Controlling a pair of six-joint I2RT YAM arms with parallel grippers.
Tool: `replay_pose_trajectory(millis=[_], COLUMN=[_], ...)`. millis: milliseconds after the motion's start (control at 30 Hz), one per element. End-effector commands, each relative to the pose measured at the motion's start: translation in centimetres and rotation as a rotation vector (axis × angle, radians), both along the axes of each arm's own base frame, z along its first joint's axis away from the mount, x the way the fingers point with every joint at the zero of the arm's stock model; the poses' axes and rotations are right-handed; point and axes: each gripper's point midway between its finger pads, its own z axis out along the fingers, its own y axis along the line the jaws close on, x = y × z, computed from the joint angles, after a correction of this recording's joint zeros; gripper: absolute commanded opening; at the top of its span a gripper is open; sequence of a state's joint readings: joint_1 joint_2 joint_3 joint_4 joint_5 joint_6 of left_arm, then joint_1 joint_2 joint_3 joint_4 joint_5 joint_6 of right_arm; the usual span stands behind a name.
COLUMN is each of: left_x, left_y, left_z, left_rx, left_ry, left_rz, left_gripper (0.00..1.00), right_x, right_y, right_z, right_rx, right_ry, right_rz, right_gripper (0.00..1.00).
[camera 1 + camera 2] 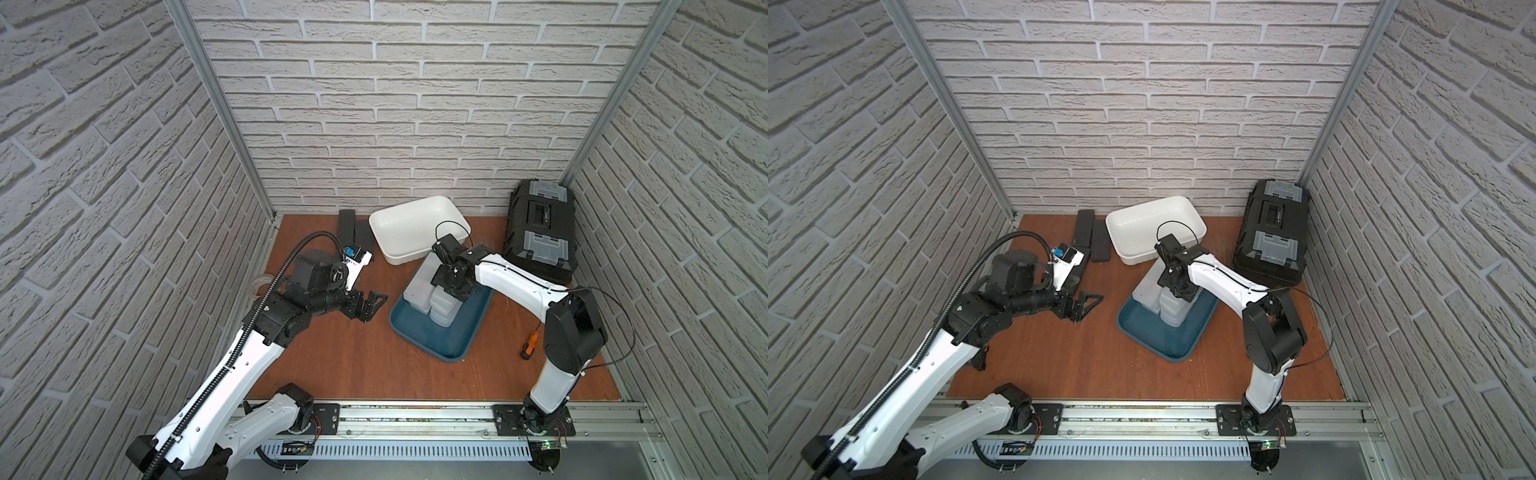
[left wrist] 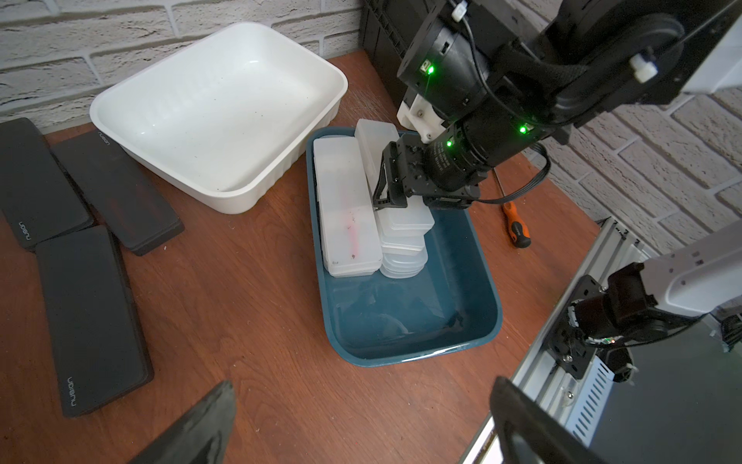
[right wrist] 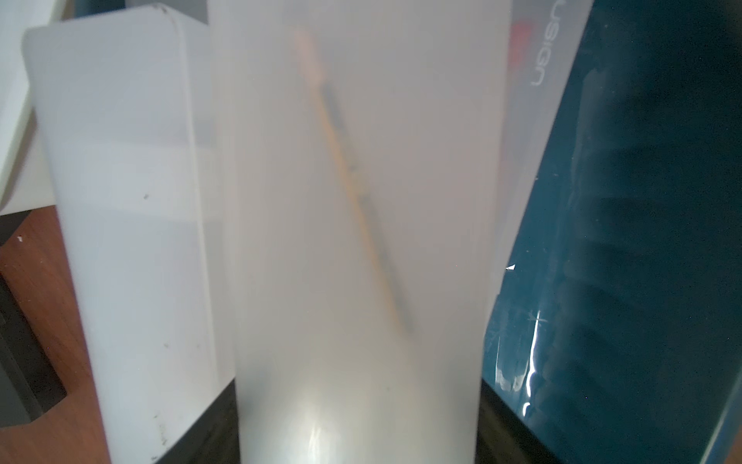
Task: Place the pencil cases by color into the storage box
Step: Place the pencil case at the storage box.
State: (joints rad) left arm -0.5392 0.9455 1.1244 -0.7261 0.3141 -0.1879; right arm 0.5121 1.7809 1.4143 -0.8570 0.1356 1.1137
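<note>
Several frosted white pencil cases [image 2: 349,217] [image 1: 419,291] [image 1: 1148,293] lie stacked in two piles at the far end of a blue storage box [image 2: 401,359] [image 1: 461,328] [image 1: 1183,332]. My right gripper [image 2: 385,201] [image 3: 357,442] reaches down over the piles and is shut on one frosted case [image 3: 353,241] [image 2: 375,140]. Three black pencil cases [image 2: 88,317] [image 2: 116,189] [image 2: 36,180] lie flat on the table by the back left. My left gripper [image 2: 361,401] [image 1: 374,305] [image 1: 1086,305] hangs open and empty over bare table, left of the blue box.
An empty white storage box [image 1: 415,228] [image 1: 1150,228] [image 2: 221,112] sits behind the blue one against the back wall. A black toolbox [image 1: 540,232] stands in the back right corner. An orange screwdriver [image 1: 530,347] [image 2: 516,225] lies near the right arm.
</note>
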Motion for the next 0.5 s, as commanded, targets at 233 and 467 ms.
replay_pose_trajectory(millis=[233,467], left_x=[0.8,2.4], left_y=[0.5,1.1], left_z=[-1.0,-1.2], left_rx=[0.049,0.096], left_ry=[0.006,0.012], left_rz=[0.037,0.090], left_gripper=[0.98,0.98], right_x=[-0.7,-0.9], right_y=[-0.2,-1.0], right_z=[0.4,3.2], right_rx=[-0.004,-0.010], right_ry=[0.008,-0.078], right_rz=[0.032,0.067], right_gripper=[0.81,0.83])
